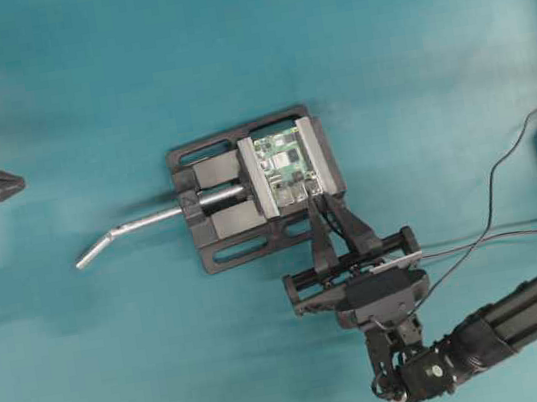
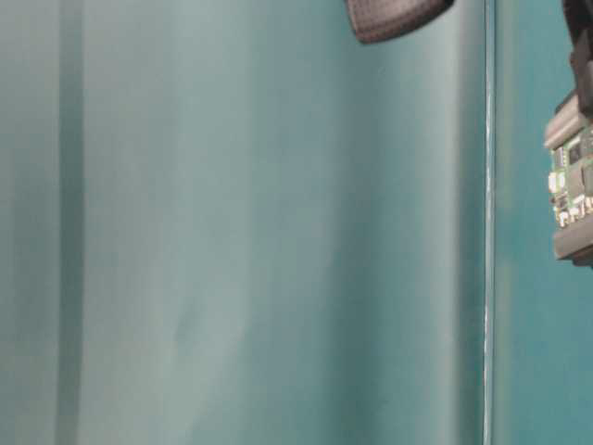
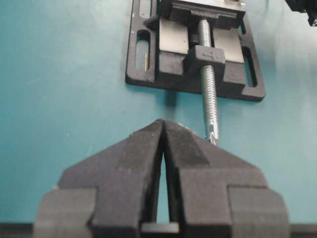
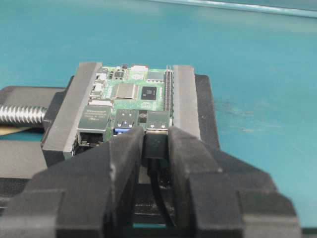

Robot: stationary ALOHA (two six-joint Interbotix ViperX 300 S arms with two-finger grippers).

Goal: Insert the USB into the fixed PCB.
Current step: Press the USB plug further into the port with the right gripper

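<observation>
Misalignment looks the danger: the right tool [image 4: 157, 148], clamped on the USB [image 4: 156, 144] right at a port of the fixed PCB [image 4: 133, 96] in the vise [image 1: 218, 203], could jam it if tilted, while the left tool [image 3: 163, 144] sits closed and empty.

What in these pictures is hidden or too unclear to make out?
- Plug: in the right wrist view the right pincer grips its dark body; its metal tip is hidden against the board's ports, so how far in it sits is unclear.
- Overhead view: the dark plug barely stands out between the pincer fingers.
- Green board: cut off by the table-level view's right edge.
- Vise: its top and the board are cut off in the left wrist view, above the shut left pincer.
</observation>
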